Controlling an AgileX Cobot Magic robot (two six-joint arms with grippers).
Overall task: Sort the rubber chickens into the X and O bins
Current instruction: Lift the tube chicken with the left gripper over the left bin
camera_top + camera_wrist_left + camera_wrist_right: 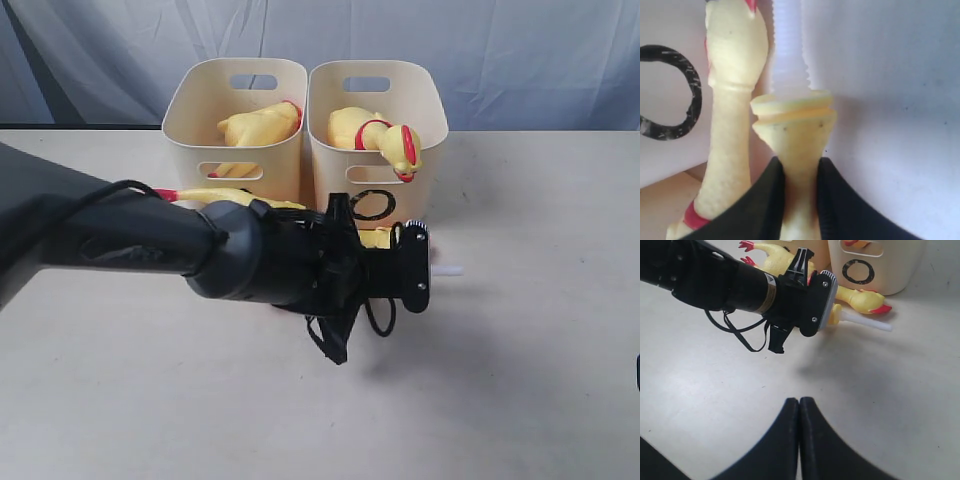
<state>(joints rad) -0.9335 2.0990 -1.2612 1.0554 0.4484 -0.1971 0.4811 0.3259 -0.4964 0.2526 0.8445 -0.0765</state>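
Note:
My left gripper (800, 167) is shut on the yellow neck piece (795, 131) of the two-piece chicken, low over the table. Its white tube (789, 45) sticks out ahead and shows past the wrist in the exterior view (450, 269). A whole rubber chicken (860, 299) lies on the table just in front of the O bin (420, 110), beside the held piece. The O bin holds a chicken (375, 135), and the left bin (185, 110), its mark hidden by my arm, holds another (255, 128). My right gripper (799, 402) is shut on nothing, over bare table.
My left arm (150, 245) reaches across the table's middle with loose black cables (335, 340) hanging under it. A grey curtain (500, 50) hangs behind the bins. Bare tabletop (520, 380) lies to the right and front.

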